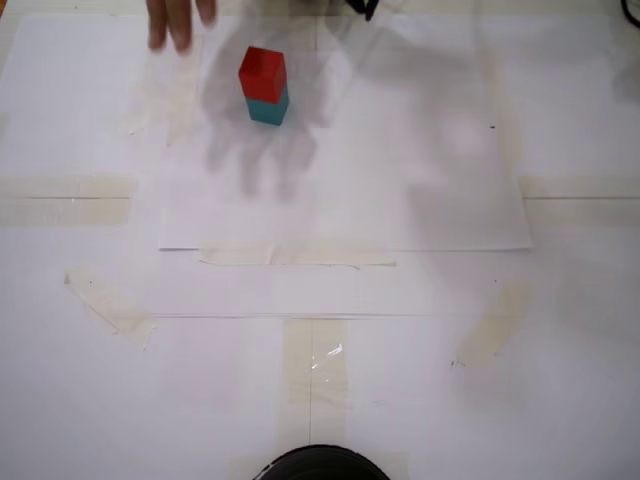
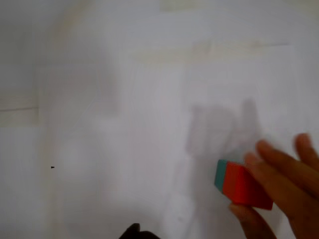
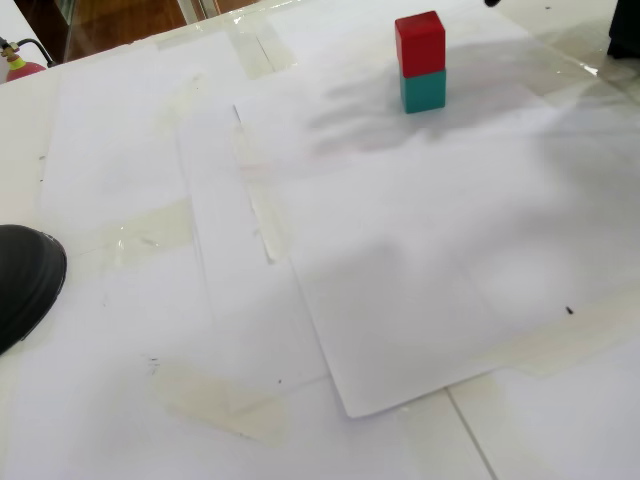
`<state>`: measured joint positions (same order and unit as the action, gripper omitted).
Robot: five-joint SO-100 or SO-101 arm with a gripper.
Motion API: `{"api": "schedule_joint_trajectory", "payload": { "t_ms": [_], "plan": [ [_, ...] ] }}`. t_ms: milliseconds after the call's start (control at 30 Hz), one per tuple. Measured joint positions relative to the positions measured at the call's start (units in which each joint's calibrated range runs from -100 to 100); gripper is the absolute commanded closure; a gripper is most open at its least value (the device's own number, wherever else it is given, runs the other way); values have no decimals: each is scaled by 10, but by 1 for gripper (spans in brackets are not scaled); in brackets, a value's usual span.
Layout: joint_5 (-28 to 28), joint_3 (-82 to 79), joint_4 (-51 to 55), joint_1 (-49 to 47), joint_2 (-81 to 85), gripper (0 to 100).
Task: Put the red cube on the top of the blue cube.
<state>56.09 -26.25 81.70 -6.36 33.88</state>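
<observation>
Near edge: a dark rounded object (image 1: 320, 463) pokes in at the bottom of a fixed view, and again at the left edge (image 3: 25, 280) in a fixed view; can't tell what it is. Surface is a white table (image 1: 90, 400) covered with overlapping paper sheets (image 3: 420, 300), held by strips of yellowish tape (image 1: 110, 310), some glossy. Farther back, the red cube (image 1: 263, 72) sits squarely on top of the blue cube (image 1: 269, 108), both on the paper; same stack in the other fixed view, red (image 3: 419, 42) over blue (image 3: 423, 89). A person's hand (image 1: 178, 20) enters at the far edge, blurred, its shadow falling around the stack. In the wrist view the hand (image 2: 284, 184) is right beside the stack, touching or nearly so. Gripper fingers: only a dark sliver at the wrist view's bottom edge, can't tell if apart or together. Beyond the table, a strip of wood-toned floor (image 3: 120, 20).
</observation>
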Motion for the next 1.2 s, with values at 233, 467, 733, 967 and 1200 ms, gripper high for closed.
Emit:
{"api": "schedule_joint_trajectory", "payload": {
  "t_ms": [233, 467, 733, 967, 1200],
  "plan": [
    [-12, 0, 6, 6, 0, 100],
    [-12, 0, 6, 6, 0, 100],
    [-16, 0, 6, 9, 0, 100],
    [-18, 0, 6, 15, 0, 100],
    [-16, -23, -20, 15, 1, 99]
  ]
}}
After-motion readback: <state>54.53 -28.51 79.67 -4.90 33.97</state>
